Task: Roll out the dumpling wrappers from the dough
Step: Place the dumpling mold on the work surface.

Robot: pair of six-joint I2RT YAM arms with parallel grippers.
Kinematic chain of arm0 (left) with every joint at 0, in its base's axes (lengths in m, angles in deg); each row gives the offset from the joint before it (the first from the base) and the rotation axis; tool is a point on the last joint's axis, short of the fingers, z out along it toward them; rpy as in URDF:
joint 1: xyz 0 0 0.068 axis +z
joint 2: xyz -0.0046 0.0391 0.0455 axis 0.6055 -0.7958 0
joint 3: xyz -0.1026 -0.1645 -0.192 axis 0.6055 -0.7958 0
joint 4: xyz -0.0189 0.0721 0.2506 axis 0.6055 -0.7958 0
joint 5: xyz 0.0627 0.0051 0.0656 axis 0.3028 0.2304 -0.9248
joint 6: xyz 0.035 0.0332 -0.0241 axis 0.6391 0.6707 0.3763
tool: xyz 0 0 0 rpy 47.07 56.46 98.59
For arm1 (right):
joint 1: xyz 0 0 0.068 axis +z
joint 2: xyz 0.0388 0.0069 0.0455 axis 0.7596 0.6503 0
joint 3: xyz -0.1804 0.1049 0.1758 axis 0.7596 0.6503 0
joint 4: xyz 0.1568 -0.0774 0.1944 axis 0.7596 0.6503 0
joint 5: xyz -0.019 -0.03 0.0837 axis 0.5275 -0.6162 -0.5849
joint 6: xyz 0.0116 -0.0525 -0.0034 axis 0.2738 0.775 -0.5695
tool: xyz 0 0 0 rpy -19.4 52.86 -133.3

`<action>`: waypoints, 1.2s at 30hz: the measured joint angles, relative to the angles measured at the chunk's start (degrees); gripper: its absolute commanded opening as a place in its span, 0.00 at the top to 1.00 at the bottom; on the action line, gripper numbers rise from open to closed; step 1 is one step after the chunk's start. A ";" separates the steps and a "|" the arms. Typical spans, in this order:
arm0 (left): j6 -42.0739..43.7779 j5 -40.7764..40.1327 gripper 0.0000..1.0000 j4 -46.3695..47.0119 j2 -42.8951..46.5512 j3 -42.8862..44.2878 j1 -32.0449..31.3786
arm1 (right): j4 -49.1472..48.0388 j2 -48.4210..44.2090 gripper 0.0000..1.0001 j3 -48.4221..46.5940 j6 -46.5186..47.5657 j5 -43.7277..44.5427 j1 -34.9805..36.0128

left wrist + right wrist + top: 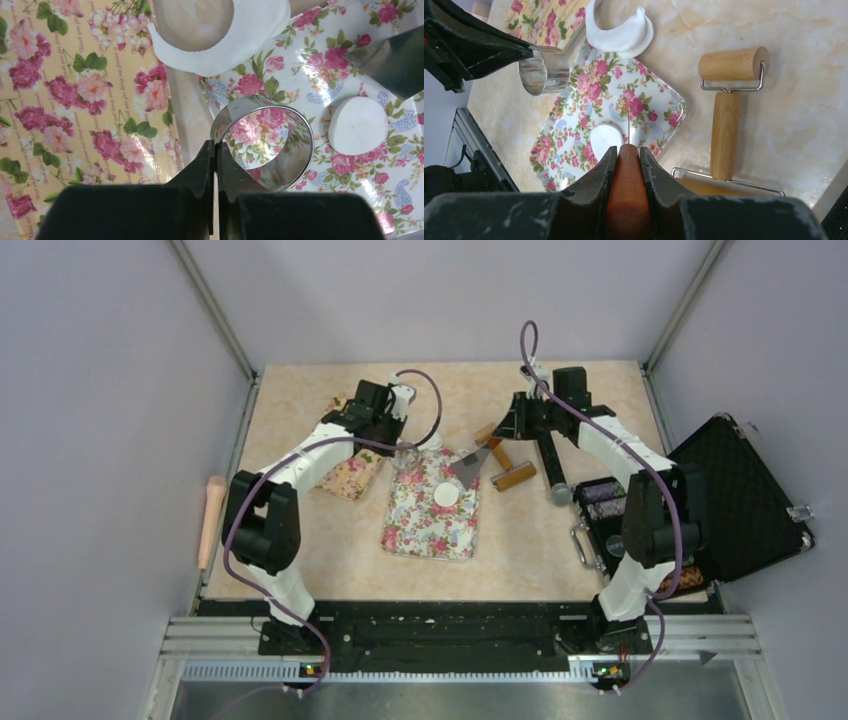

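a single dumpling wrapper [357,125] lies flat on the white floral tray [430,535] in the middle of the tabletop [340,550]. it is a small, plain white round of dough with a smooth matte top. its outline is not quite a true circle, and a pale side edge shows that it is still fairly thick. nothing touches it.

the jaws of the left arm [300,465] are pressed together on the thin wall of a shiny metal ring cutter [292,167]. the cutter is held tilted by the tray's edge, near the wrapper but apart from it. the tray's roses show through its opening.

the jaws of the right arm [620,445] pinch the reddish wooden handle [628,200] of a scraper. its steel blade [395,60] hangs over the tray just beyond the wrapper.

a white crescent scrap [220,50] of dough sits at the tray's far corner, beside a yellow floral sheet [75,125]. a wooden rolling pin [725,135] lies on the tabletop to the right of the tray.
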 measured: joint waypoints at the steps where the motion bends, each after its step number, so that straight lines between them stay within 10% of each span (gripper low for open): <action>1: 0.76 0.24 1.00 0.07 0.24 -0.20 0.09 | 0.28 0.33 1.00 0.00 0.09 0.13 -0.02; 36: -5.88 12.79 1.00 3.30 -3.21 -5.99 2.91 | -12.63 3.17 1.00 11.43 -14.12 -8.68 -3.72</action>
